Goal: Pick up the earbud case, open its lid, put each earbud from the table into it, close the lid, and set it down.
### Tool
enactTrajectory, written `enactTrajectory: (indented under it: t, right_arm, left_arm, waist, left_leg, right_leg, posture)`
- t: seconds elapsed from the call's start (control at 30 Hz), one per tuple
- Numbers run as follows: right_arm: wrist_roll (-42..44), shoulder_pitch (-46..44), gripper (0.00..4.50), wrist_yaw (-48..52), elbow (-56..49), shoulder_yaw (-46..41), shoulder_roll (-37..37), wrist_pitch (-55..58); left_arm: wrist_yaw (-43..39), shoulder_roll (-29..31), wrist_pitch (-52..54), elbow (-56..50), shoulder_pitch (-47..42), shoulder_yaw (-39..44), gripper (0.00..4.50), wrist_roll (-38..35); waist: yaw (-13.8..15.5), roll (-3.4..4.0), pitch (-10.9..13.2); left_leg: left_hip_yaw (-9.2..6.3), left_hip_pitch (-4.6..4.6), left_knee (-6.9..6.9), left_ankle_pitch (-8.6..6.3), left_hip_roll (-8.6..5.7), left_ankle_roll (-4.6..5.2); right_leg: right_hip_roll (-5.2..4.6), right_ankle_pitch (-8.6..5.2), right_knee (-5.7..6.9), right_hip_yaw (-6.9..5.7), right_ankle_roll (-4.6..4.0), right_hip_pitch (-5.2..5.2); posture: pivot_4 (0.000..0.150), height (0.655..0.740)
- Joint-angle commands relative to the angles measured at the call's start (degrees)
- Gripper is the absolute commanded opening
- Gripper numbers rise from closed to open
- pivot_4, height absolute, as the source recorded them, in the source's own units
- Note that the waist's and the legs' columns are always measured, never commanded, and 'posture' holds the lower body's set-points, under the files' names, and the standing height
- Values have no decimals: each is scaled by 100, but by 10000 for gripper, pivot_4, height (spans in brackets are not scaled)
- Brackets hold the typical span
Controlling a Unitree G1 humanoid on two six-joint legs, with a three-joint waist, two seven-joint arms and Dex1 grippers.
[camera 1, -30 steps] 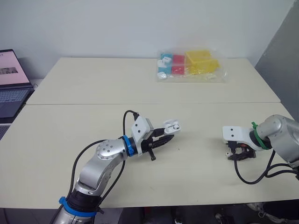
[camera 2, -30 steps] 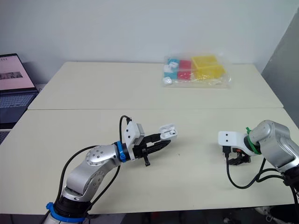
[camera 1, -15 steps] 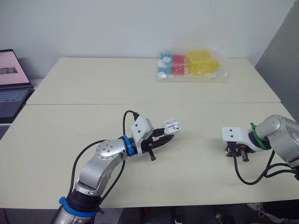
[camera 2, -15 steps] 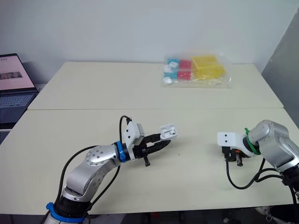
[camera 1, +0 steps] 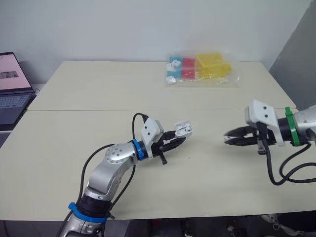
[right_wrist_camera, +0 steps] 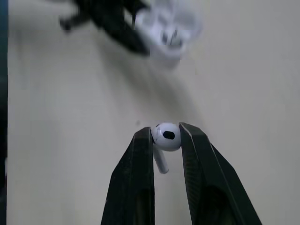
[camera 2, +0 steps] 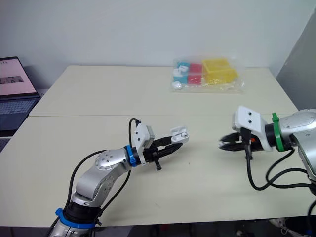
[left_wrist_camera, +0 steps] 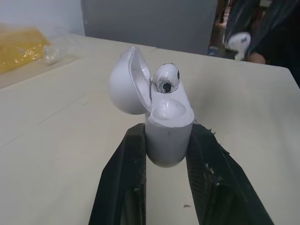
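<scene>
Left gripper clamped on the earbud case, fingers on its two sides, case held just above the table; lid hinged back and open; one earbud sits in the case's mouth, head up, with the socket beside it showing.

Right gripper pinching the second earbud by its head between the fingertips, stem hanging out below; it's off the table and aimed at the case, the two grippers facing each other, well apart, tabletop between them.

Around: small dark speck on the tabletop near the case; clear plastic bag of yellow, red and blue pieces at the far side of the table, well behind both grippers; open laptop off the table's left edge; black cable loops under the right arm, another arcs over the left wrist; neither one touches the case or the earbud.
</scene>
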Motion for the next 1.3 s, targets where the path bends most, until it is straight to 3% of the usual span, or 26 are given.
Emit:
enactTrajectory:
  t: [0.03, 0.17, 0.47, 0.83, 1.3]
  right_arm:
    - [538, -138, 4302, -1350, -579, -527, 1055, 364]
    - [551, 267, 4302, -2708, -1192, -387, 2361, 197]
    - [516, 1041, 4302, -3983, -1526, 216, 3387, -425]
    - [-21, 1588, 4302, -4189, -1185, 1114, 3281, -1607]
    - [-341, 1783, 4302, -4166, -636, 1457, 3146, -2457]
  left_arm:
    - [-20, -121, -99, -27, -222, 75, 8100, -136]
    - [-31, -236, -138, 58, -330, 49, 8100, -121]
    - [-34, -312, -161, 209, -454, 101, 8100, -131]
    - [-9, -321, -69, 210, -568, 140, 8100, -150]
    - [22, -289, -13, 148, -576, 141, 8100, -193]
  waist:
    - [15, 0, 0]
    - [41, 4, -2]
    - [27, 3, -2]
    - [4, 4, -2]
    - [7, 3, -2]
  left_leg:
    - [-1, -1, 3, 0, 1, 0]
    - [-9, -13, -2, 1, 1, -1]
    - [-6, -22, 0, 1, -6, -1]
    - [-5, -20, -3, 1, -1, 0]
    - [-4, -19, -2, 1, -2, 0]
  right_leg:
    - [3, 1, 3, 0, -1, -2]
    - [4, 0, -3, -9, -1, -4]
    - [-6, 1, -10, -7, 2, -9]
    - [4, 0, -11, -4, 0, -11]
    - [3, 0, -11, -4, 1, -10]
  posture:
    - [1500, 7400]
    - [1500, 7400]
    - [1500, 7400]
    - [1500, 7400]
    - [1500, 7400]
